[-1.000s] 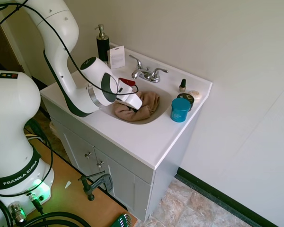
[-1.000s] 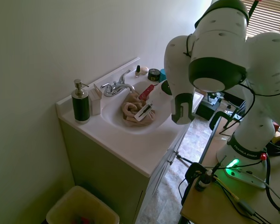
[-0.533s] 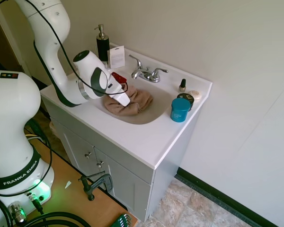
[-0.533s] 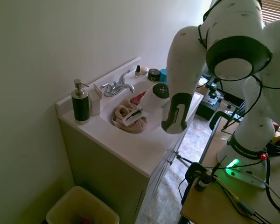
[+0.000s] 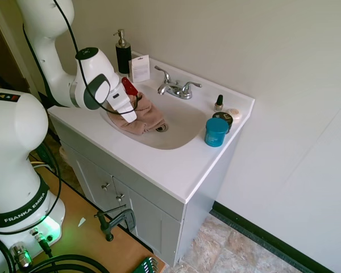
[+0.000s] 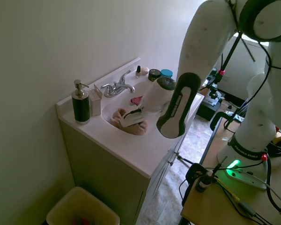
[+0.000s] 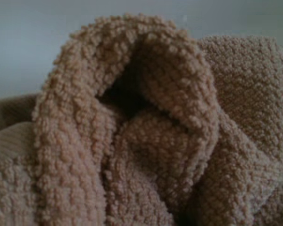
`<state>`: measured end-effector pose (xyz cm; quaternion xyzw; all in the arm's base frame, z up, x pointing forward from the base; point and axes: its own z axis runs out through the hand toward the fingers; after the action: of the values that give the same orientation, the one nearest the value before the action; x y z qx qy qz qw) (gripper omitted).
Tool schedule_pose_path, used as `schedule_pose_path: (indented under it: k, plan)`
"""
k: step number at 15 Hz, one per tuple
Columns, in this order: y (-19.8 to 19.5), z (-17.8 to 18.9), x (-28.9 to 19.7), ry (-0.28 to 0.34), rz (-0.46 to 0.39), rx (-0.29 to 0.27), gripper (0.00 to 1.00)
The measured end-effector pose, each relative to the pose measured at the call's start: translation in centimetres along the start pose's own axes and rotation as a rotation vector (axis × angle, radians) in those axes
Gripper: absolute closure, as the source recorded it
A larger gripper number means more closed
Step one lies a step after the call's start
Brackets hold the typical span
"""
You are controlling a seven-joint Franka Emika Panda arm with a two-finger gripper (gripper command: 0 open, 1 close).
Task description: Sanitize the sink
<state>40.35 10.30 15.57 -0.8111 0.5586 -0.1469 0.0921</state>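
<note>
The white sink (image 5: 184,129) is one piece with its vanity top, and its chrome drain (image 5: 162,128) now shows. A chrome two-handle faucet (image 5: 175,88) stands at the back. A bunched brown terry cloth (image 5: 146,116) lies against the basin's left wall. My gripper (image 5: 132,118) presses down into it, shut on the cloth, fingertips buried in the folds. In the second exterior view the gripper (image 6: 131,120) sits on the cloth (image 6: 133,126) in front of the faucet (image 6: 116,86). The wrist view is filled by the cloth (image 7: 146,132).
A dark soap dispenser (image 5: 123,52) and a small white box (image 5: 140,68) stand at the back left of the counter. A teal jar (image 5: 216,132), a dark tin (image 5: 223,117) and a nail polish bottle (image 5: 219,103) stand right of the basin. A waste bin (image 6: 82,210) sits on the floor.
My gripper has dragged the brown cloth across the basin from the middle to its left wall, away from the teal jar. The drain has come into view.
</note>
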Motion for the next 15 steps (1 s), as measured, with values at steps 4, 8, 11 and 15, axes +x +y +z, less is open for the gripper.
schedule_pose_path:
  k: [4, 8, 11, 15]
  plan:
    - [-1.0, -3.9, -0.9, -0.113, -0.004, -0.091, 1.00]
    - [-1.3, -5.0, -0.6, -0.190, -0.005, -0.110, 1.00]
    - [-1.7, -8.3, -0.5, -0.275, -0.136, -0.112, 1.00]
    - [-2.6, -11.0, 0.2, -0.284, -0.298, -0.096, 1.00]
